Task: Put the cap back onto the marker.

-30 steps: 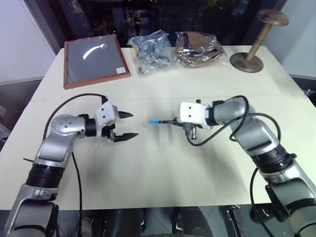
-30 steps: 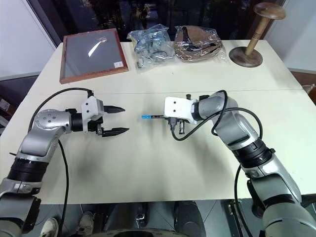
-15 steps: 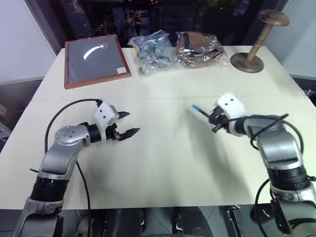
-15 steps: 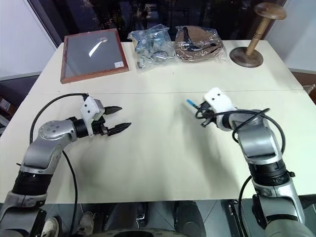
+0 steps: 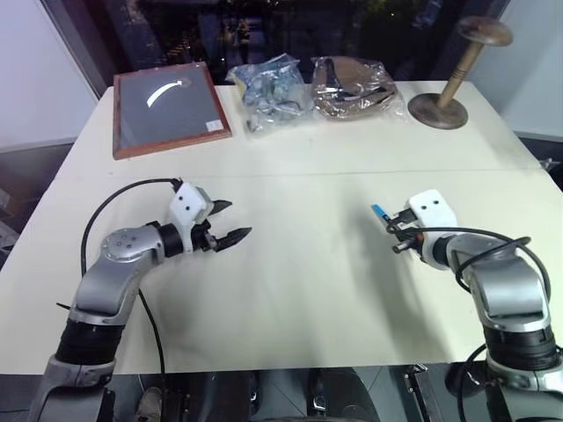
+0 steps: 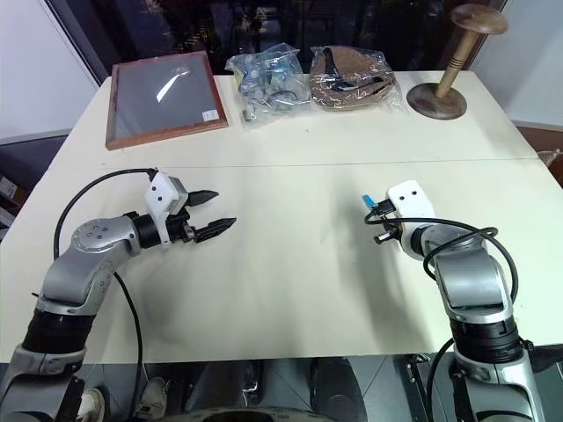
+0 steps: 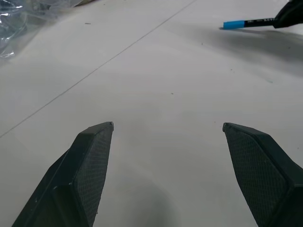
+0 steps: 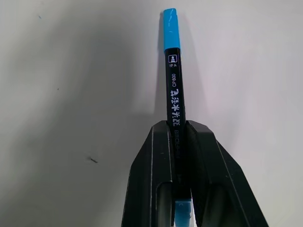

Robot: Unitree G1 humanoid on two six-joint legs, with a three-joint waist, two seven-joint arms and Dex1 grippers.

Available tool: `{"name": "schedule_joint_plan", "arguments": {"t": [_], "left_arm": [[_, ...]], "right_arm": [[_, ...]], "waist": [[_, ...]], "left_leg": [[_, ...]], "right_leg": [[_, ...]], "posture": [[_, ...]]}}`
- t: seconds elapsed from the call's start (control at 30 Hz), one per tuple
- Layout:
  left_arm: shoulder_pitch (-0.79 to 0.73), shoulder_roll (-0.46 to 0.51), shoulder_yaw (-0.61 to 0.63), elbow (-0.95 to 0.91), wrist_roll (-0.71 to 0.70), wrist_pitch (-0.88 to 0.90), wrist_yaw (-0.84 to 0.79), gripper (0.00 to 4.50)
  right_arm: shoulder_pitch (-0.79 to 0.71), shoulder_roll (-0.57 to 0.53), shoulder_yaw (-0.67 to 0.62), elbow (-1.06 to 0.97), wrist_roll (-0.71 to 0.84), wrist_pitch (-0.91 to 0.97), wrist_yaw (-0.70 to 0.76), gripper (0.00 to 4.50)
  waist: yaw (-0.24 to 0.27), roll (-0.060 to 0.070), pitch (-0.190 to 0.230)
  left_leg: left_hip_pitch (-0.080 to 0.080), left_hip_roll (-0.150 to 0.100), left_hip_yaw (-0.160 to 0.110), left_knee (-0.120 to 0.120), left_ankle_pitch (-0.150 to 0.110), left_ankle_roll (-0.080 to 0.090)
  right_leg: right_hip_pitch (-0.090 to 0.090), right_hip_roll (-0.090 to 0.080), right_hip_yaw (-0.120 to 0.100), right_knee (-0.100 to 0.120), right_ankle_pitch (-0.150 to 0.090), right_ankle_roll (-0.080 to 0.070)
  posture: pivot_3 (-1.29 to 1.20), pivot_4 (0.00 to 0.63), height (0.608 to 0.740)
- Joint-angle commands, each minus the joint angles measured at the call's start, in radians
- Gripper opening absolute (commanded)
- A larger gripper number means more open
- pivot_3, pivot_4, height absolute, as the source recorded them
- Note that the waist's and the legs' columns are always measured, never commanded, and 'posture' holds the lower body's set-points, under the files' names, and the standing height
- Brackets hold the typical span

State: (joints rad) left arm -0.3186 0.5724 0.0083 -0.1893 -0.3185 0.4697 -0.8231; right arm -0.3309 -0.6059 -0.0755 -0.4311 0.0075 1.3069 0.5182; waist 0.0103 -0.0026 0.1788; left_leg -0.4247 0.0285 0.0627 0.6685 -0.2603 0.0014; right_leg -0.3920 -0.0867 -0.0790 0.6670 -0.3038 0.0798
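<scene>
Plastic bags (image 5: 312, 88), contents seemingly tangled, unclear.

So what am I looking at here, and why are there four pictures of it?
It is a two-armed robot at a white table. Two pictures come from cameras in its head, looking down; the other two sit on its wrists, looking along the black fingers. The right gripper is shut on the marker, whose light-blue cap is on the far end. The left gripper is open and holds nothing. At the far edge lie a framed board, two plastic bags and a wooden stand.
</scene>
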Motion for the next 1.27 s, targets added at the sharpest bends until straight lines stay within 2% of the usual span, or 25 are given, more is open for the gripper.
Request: {"name": "schedule_joint_plan", "arguments": {"t": [0.03,0.13,0.23,0.27,0.3,0.43,0.47,0.7,0.83,0.97,1.27], "left_arm": [[-0.001,0.008,0.018,-0.039,-0.020,0.003,0.005,3.87],[-0.001,0.011,0.019,-0.044,-0.028,0.010,0.002,3.87],[-0.005,0.015,0.018,-0.046,-0.041,0.017,-0.005,3.91],[-0.007,0.015,0.018,-0.047,-0.044,0.020,-0.006,3.91],[-0.007,0.016,0.017,-0.047,-0.045,0.021,-0.007,3.91],[-0.016,0.020,0.011,-0.043,-0.054,0.024,-0.019,3.91],[-0.020,0.021,0.007,-0.040,-0.054,0.023,-0.021,3.91],[-0.091,0.026,-0.051,0.019,-0.026,-0.007,-0.070,3.91],[-0.192,-0.004,-0.100,0.100,-0.012,-0.020,-0.105,3.91],[-0.287,-0.041,-0.156,0.197,0.023,-0.064,-0.144,3.91],[-0.356,-0.081,-0.203,0.303,0.065,-0.146,-0.215,3.91]], "right_arm": [[0.023,0.008,-0.025,-0.046,0.024,0.012,-0.026,0.00],[0.046,0.010,-0.021,-0.061,0.041,0.013,-0.040,0.00],[0.058,0.007,-0.022,-0.066,0.057,0.011,-0.049,1.36],[0.060,0.005,-0.024,-0.065,0.063,0.010,-0.052,1.65],[0.060,0.003,-0.026,-0.064,0.067,0.008,-0.054,2.28],[0.057,-0.013,-0.027,-0.055,0.081,-0.004,-0.059,4.24],[0.057,-0.020,-0.026,-0.056,0.086,-0.004,-0.054,4.44],[0.016,-0.215,0.020,-0.083,0.144,-0.108,0.077,4.44],[-0.036,-0.314,-0.003,-0.079,0.187,-0.152,0.154,4.44],[-0.027,-0.397,-0.010,-0.103,0.223,-0.194,0.222,4.44],[0.009,-0.502,-0.050,-0.168,0.285,-0.218,0.295,4.44]], "waist": [[0.002,0.000,0.000],[0.001,0.000,0.000],[0.001,0.000,0.000],[0.000,0.000,0.000],[0.000,0.000,0.000],[-0.002,0.000,0.000],[-0.002,0.000,0.000],[0.001,0.000,0.000],[0.002,0.000,0.000],[0.003,0.000,0.000],[0.000,0.000,0.000]], "left_leg": [[0.000,0.000,0.000,0.000,0.000,0.000],[0.000,0.000,0.000,0.000,0.000,0.000],[0.000,0.000,0.000,0.000,0.000,0.000],[0.000,0.000,0.000,0.000,0.000,0.000],[0.000,0.000,0.000,0.000,0.000,0.000],[0.000,0.000,0.000,0.000,0.000,0.000],[0.000,0.000,0.000,0.000,0.000,0.000],[0.000,0.000,0.000,0.000,0.000,0.000],[0.000,0.000,-0.001,0.000,0.000,0.000],[0.000,0.000,-0.002,0.000,0.000,0.000],[-0.001,0.001,-0.001,0.000,0.000,0.000]], "right_leg": [[0.000,0.000,0.000,0.000,0.000,0.000],[0.000,0.000,0.000,0.000,0.000,0.000],[0.000,0.000,0.000,0.000,0.000,0.000],[0.000,0.000,0.000,0.000,0.000,0.000],[0.000,0.000,0.000,0.000,0.000,0.000],[0.000,0.001,0.000,0.000,0.000,0.000],[0.000,0.001,0.000,0.000,0.000,0.000],[0.001,0.001,0.000,-0.001,0.000,0.000],[0.000,0.001,0.000,-0.001,0.000,0.000],[0.001,0.002,0.000,-0.002,0.000,0.000],[0.000,0.003,0.001,-0.001,0.000,0.000]], "posture": [[0.00,0.150,0.740],[0.00,0.150,0.740],[0.00,0.150,0.740],[0.00,0.150,0.740],[0.00,0.150,0.740],[0.00,0.150,0.740],[0.00,0.150,0.740],[0.00,0.150,0.740],[0.00,0.150,0.740],[0.00,0.150,0.740],[0.00,0.150,0.740]]}}
